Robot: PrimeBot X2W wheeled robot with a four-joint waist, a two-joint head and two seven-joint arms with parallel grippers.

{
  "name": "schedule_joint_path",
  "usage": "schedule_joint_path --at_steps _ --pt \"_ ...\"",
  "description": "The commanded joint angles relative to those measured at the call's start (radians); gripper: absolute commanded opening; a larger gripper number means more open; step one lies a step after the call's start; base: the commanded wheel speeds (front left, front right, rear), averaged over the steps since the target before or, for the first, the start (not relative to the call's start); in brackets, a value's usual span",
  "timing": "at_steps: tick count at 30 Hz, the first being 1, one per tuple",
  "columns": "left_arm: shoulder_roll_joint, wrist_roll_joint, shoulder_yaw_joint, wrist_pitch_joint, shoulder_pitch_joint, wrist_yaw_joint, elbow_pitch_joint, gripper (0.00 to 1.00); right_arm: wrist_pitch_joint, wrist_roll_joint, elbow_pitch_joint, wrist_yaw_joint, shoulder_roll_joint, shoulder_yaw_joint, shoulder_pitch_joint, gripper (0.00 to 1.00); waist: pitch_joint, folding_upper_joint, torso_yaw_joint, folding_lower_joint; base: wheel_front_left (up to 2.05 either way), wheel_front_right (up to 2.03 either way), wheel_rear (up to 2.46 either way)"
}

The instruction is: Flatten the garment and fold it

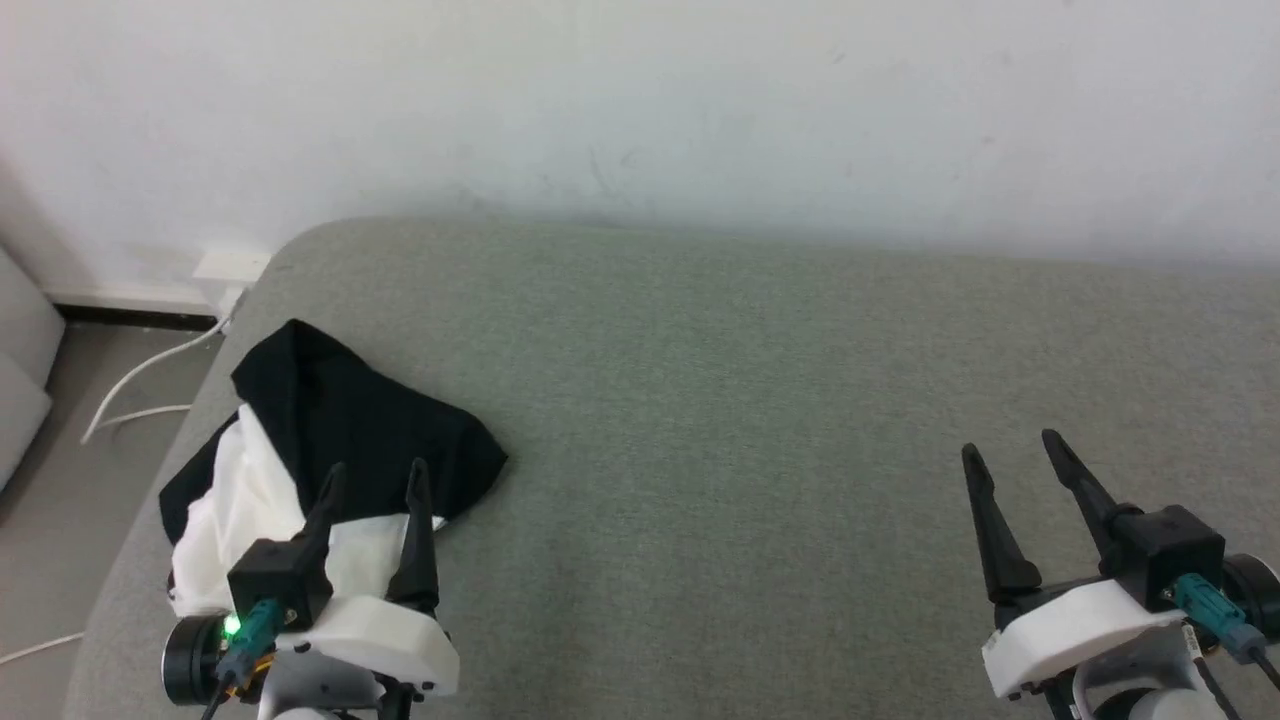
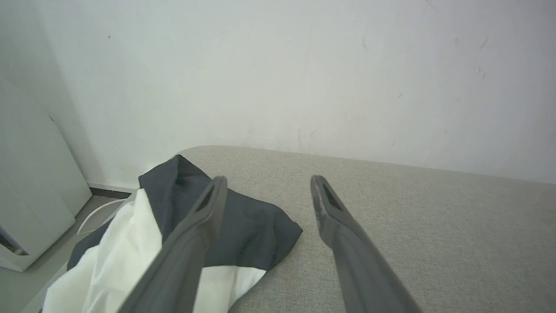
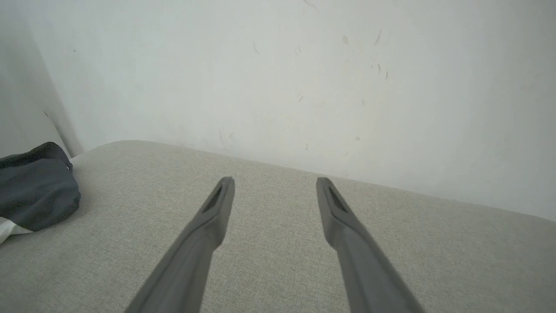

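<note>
A soft, thin long-sleeved garment (image 1: pixel 370 430) of white and black fabric lies crumpled in a heap at the left edge of the grey fabric-covered worktop (image 1: pixel 760 400). Its black part is draped over the top and its white panel spills toward the left edge. In the left wrist view the garment (image 2: pixel 256 234) sits low and left. In the right wrist view the garment (image 3: pixel 34 195) shows at the far left edge.

The left hand (image 1: pixel 378 466) is released, its two long dark fingers spread with nothing between them. In the head view the tips overlap the heap, but whether they touch the cloth cannot be told. In its own wrist view the left hand (image 2: pixel 268 180) has one finger crossing in front of the black fabric and the other over bare grey cover.

The right hand (image 1: pixel 1009 443) is also spread wide and holds nothing, well apart from the garment, over bare cover on the right side. Its wrist view shows the right hand (image 3: pixel 276 180) pointing toward the scuffed white wall (image 3: pixel 304 78).

Beyond the left edge are a grey floor (image 1: pixel 60 500), a white cable (image 1: pixel 140 375) trailing from a white socket plate (image 1: pixel 230 265), a black skirting (image 1: pixel 130 318) and a pale panel (image 1: pixel 20 360).
</note>
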Motion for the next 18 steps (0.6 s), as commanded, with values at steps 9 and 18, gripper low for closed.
schedule_joint_path --at_steps 9,18 --pt "-0.001 -0.009 0.005 -0.027 -0.016 0.013 0.015 1.00 -0.012 0.006 -0.015 -0.001 0.002 0.005 0.005 1.00 0.013 0.0000 0.099 0.0000 0.00 0.00 0.00" --pt "-0.001 -0.030 0.008 -0.046 -0.021 0.018 0.024 1.00 -0.020 0.007 -0.017 -0.001 0.002 0.010 0.002 1.00 0.023 0.0000 0.167 0.0000 0.00 0.00 0.00"
